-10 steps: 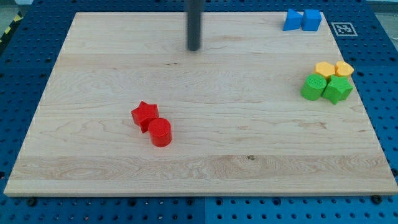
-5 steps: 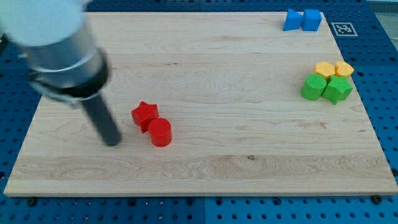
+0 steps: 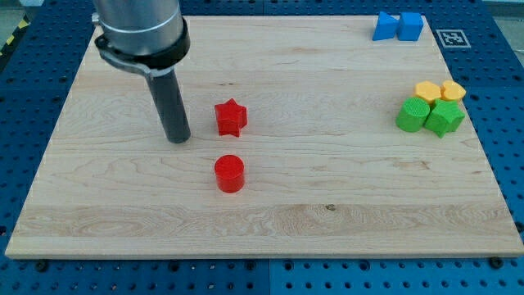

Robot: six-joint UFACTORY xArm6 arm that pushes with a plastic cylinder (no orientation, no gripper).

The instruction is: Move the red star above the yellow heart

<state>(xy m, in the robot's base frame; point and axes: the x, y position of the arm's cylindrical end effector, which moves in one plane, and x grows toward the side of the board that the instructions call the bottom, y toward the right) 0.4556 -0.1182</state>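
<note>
The red star [image 3: 231,117] sits left of centre on the worktop [image 3: 270,221], apart from everything else. My tip [image 3: 178,138] rests just to its left and slightly lower, with a clear gap of bare wood between them; there is no gripper on this rod, so nothing is clasped. Below the star and a little apart lies the red cylinder [image 3: 229,174]. The goal is far off at the right edge: two yellow blocks sit side by side, and I take the right one to be the yellow heart [image 3: 453,90], though the shapes are too small to be sure, with the other yellow block [image 3: 426,90] touching it. Two green blocks [image 3: 430,116] press against them from below, and two blue blocks [image 3: 399,26] stand in the upper right corner. The risk, as I judge it, is the long push across: a star turns easily off a round rod and may slip sideways, and an approach too low would ram the yellow and green cluster and shift the heart itself. A black-and-white square marker [image 3: 451,37] lies beyond the upper right corner; no readable writing shows.
</note>
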